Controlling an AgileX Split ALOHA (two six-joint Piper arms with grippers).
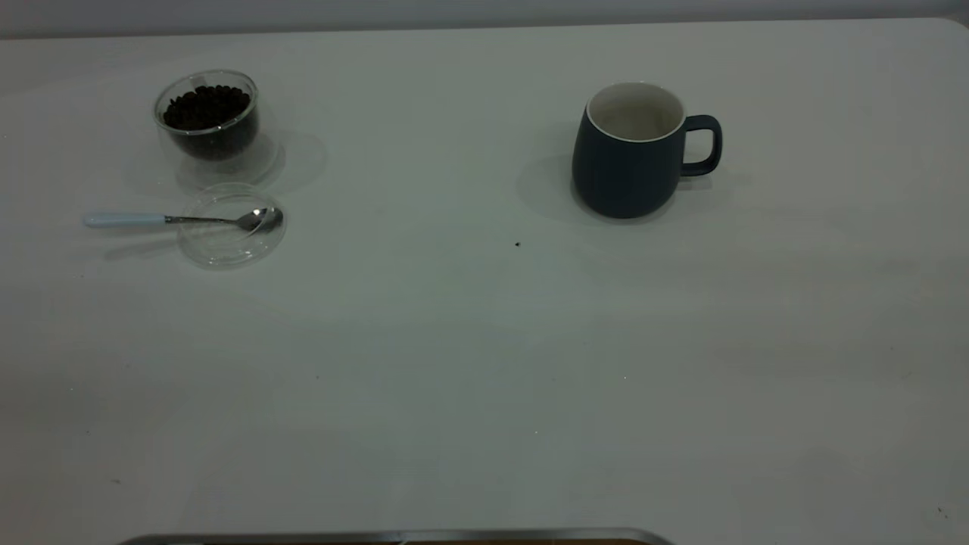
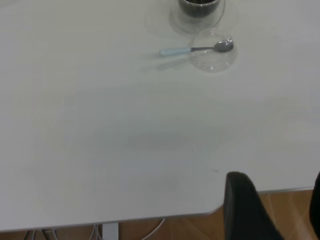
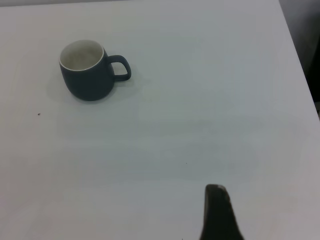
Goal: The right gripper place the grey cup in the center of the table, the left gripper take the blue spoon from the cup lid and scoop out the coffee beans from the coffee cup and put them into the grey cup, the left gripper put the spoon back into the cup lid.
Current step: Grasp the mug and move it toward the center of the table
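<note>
The grey cup (image 1: 632, 163) stands upright and empty at the right of the table (image 1: 454, 363), handle to the right; it also shows in the right wrist view (image 3: 87, 77). The coffee cup (image 1: 212, 129) with coffee beans (image 1: 206, 106) stands at the far left. In front of it lies the cup lid (image 1: 227, 242), with the blue spoon (image 1: 182, 220) resting bowl-in-lid, handle pointing left. Neither gripper shows in the exterior view. My left gripper (image 2: 277, 200) is open and empty over the table's near edge, far from the spoon (image 2: 192, 49). My right gripper (image 3: 267, 212) shows one finger (image 3: 217, 212), far from the cup.
A single dark speck, perhaps a stray bean (image 1: 517, 244), lies near the table's middle. A metal-edged cutout (image 1: 394, 537) shows at the near edge. Wooden floor (image 2: 285, 210) shows past the table's rounded corner in the left wrist view.
</note>
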